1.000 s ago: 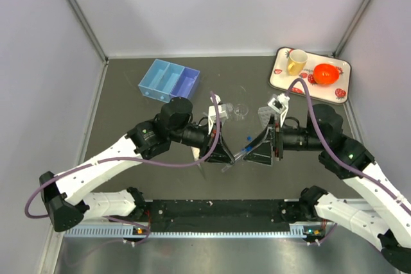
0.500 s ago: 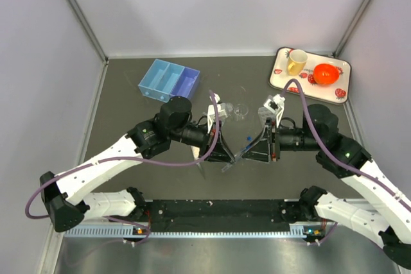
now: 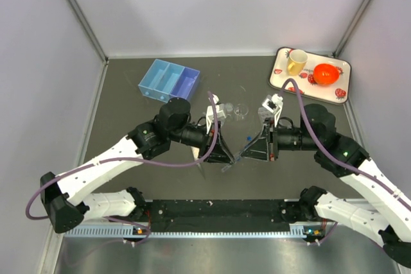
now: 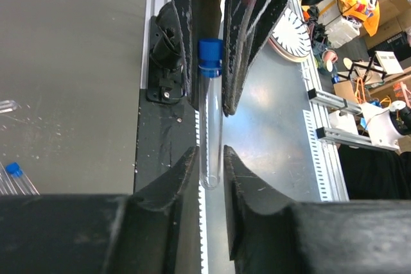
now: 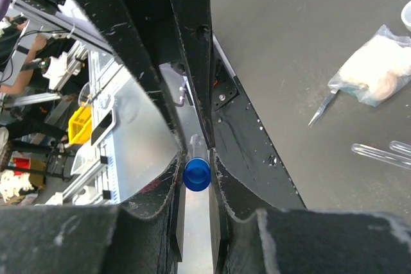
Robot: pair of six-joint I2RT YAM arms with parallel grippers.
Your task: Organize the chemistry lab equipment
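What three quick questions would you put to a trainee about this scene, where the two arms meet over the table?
1. True or false: the left gripper and the right gripper both grip one blue-capped tube.
2. Which holds its capped end? A left, B right.
3. Fill in: the yellow mug and orange bowl sit on the ____ tray.
Key: 1 false; 2 B; 3 white strawberry-patterned.

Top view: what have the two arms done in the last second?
The right gripper slid left toward the left gripper and closed its jaws on the cap end of the blue-capped tube. The left gripper began to let go of the tube's other end, barely moving. The blue tray and the strawberry tray stayed put.
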